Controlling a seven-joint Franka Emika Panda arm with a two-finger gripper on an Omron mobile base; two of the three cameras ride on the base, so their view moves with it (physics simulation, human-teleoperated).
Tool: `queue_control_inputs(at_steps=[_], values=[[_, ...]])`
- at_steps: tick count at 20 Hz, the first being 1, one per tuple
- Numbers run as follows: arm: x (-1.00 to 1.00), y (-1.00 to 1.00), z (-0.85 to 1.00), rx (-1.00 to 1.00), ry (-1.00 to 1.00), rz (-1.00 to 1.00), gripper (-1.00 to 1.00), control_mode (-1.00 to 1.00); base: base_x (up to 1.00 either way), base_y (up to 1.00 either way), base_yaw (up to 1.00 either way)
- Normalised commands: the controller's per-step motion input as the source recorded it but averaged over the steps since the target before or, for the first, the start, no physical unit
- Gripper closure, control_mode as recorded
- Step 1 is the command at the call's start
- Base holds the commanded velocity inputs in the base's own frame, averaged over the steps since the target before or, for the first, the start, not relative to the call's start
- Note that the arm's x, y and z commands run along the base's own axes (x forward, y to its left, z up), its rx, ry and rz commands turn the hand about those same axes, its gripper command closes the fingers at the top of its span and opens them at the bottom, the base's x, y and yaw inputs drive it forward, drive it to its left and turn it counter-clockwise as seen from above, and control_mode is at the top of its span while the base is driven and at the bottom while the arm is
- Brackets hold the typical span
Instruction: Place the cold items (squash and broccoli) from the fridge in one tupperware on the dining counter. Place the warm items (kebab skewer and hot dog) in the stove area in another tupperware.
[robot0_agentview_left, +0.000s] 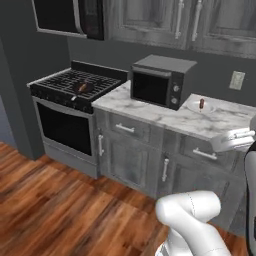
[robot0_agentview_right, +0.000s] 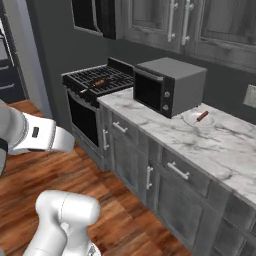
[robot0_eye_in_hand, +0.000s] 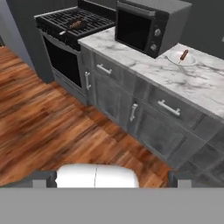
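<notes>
Gripper: its two dark fingertips (robot0_eye_in_hand: 43, 178) are standing wide apart at the bottom of the hand view, released and grasping nothing, the gripper (robot0_eye_in_hand: 113, 177) hanging over the wooden floor (robot0_eye_in_hand: 48, 127) well short of the bench (robot0_eye_in_hand: 175, 81).
Hot dog: it is lying on a white plate (robot0_agentview_left: 199, 106) on the marble bench (robot0_agentview_left: 165, 116), just to the right of the microwave (robot0_agentview_left: 162, 80); in the right base view the hot dog (robot0_agentview_right: 202, 116) is sitting tilted across the plate (robot0_agentview_right: 197, 119).
Kebab skewer: it is resting on the black grates of the stove (robot0_agentview_left: 75, 85), near the middle of the cooktop; the kebab skewer (robot0_agentview_left: 82, 88) is lying apart from the bench items, with the microwave standing between it and the plate.
Stove area: the oven door (robot0_agentview_left: 62, 127) is sitting closed below the burners, and grey drawers (robot0_eye_in_hand: 173, 109) are running under the bench.
Arm: the white arm (robot0_agentview_left: 192, 220) is rising from the lower edge of the left base view.
</notes>
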Motion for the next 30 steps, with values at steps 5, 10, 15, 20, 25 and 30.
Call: queue_control_inputs(at_steps=[5,10,15,20,25,30], values=[[0.0,0.0,0.0,0.0,0.0,0.0,-1.0,1.0,1.0,0.65,-0.05],[0.0,0.0,0.0,0.0,0.0,0.0,-1.0,1.0,1.0,0.9,-0.2],[0.0,0.0,0.0,0.0,0.0,0.0,-1.0,1.0,1.0,0.98,-0.34],[0.0,0.0,0.0,0.0,0.0,0.0,-1.0,1.0,0.92,0.97,-0.4],[0.0,0.0,0.0,0.0,0.0,0.0,-1.0,1.0,0.85,0.93,-0.41],[0.0,0.0,0.0,0.0,0.0,0.0,-1.0,1.0,0.84,0.71,-0.42]])
